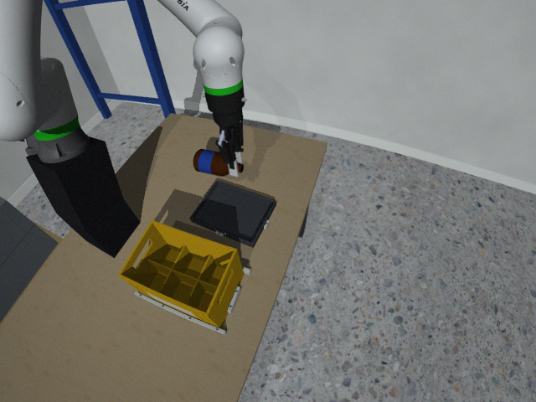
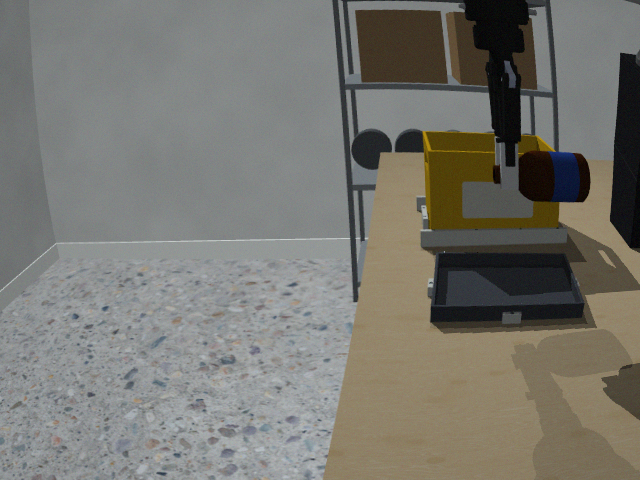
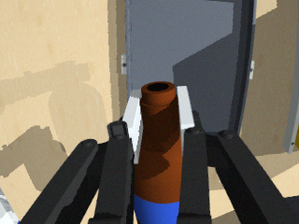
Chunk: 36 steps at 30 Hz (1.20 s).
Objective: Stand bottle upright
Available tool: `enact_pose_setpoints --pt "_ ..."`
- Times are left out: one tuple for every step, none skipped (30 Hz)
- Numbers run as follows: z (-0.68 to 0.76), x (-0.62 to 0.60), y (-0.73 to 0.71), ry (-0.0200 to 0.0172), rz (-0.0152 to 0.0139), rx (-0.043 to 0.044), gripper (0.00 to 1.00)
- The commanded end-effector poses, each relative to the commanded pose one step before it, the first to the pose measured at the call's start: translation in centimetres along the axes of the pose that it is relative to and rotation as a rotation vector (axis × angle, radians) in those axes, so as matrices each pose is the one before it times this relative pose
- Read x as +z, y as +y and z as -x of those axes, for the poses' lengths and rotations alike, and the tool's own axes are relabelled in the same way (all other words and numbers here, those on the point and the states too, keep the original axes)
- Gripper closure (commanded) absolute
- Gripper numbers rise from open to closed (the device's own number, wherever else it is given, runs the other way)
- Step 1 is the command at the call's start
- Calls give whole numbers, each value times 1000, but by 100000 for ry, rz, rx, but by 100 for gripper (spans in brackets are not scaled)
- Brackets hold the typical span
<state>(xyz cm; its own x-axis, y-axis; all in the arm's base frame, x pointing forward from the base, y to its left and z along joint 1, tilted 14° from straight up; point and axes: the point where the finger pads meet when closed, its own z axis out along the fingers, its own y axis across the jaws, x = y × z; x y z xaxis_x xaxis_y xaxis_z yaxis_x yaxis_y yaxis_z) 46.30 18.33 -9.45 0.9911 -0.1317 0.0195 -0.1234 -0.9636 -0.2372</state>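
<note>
Bottle point(image 1: 213, 162) first: from the top view I am carrying it lying on its side in the air, brown with a blue band, my gripper point(image 1: 234, 166) clamping its neck while the body sticks out toward my base. It is hanging over the wooden table point(image 1: 86, 346), just beyond the far edge of the dark tray point(image 1: 260, 224), with the yellow crate point(image 1: 142, 255) sitting on the nearer side of that tray. In the exterior view the bottle point(image 2: 547, 176) is hovering well above the table surface, horizontal, neck in my gripper point(image 2: 506, 175), and the tray point(image 2: 509, 311) is lying flat and bare inside, the crate point(image 2: 444, 180) resting level behind it. Through the wrist view I am looking down my fingers past the bottle point(image 3: 159, 162), whose open mouth is pointing sideways, away from my base. So I judge the pickup as done; I am not yet over the tray's middle, and tilting the bottle base-down, setting it on the tray and releasing are all left.
</note>
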Motion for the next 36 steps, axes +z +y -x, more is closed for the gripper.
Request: enact_pose_setpoints --pt "-20 -14 -1 55 36 3507 100" --pt "0 0 0 0 0 1462 100" --pt "0 0 0 0 0 1545 100" --pt "0 0 0 0 0 1603 100" --pt "0 0 0 0 0 1631 100" --pt "0 0 0 0 0 1631 100" --pt "0 0 0 0 0 1603 100" --pt "0 0 0 0 0 1545 100" --pt "0 0 0 0 0 0 100" --pt "0 0 0 0 0 0 100" --pt "0 0 0 0 0 1462 100" --pt "0 0 0 0 0 1354 100" --pt "0 0 0 0 0 1225 100" --pt "0 0 0 0 0 1079 100" --pt "0 0 0 0 0 920 100" --pt "0 0 0 0 0 754 100" --pt "0 0 0 0 0 587 100" --pt "0 0 0 0 0 426 100" --pt "0 0 0 0 0 279 100" --pt "0 0 0 0 0 154 100" --pt "0 0 0 0 0 61 100" --pt "0 0 0 0 0 9 100" --pt "0 0 0 0 0 0 100" --pt "0 0 0 0 0 0 100" --pt "0 0 0 0 0 0 100" --pt "0 0 0 0 0 0 100" --pt "0 0 0 0 0 0 100" --pt "0 0 0 0 0 0 100" --pt "0 0 0 0 0 0 100" --pt "0 0 0 0 0 0 100" --pt "0 0 0 0 0 0 100" --pt "0 0 0 0 0 0 100" --pt "0 0 0 0 0 0 100" --pt "0 0 0 0 0 0 100" --pt "0 0 0 0 0 0 100" --pt "0 0 0 0 0 0 100"
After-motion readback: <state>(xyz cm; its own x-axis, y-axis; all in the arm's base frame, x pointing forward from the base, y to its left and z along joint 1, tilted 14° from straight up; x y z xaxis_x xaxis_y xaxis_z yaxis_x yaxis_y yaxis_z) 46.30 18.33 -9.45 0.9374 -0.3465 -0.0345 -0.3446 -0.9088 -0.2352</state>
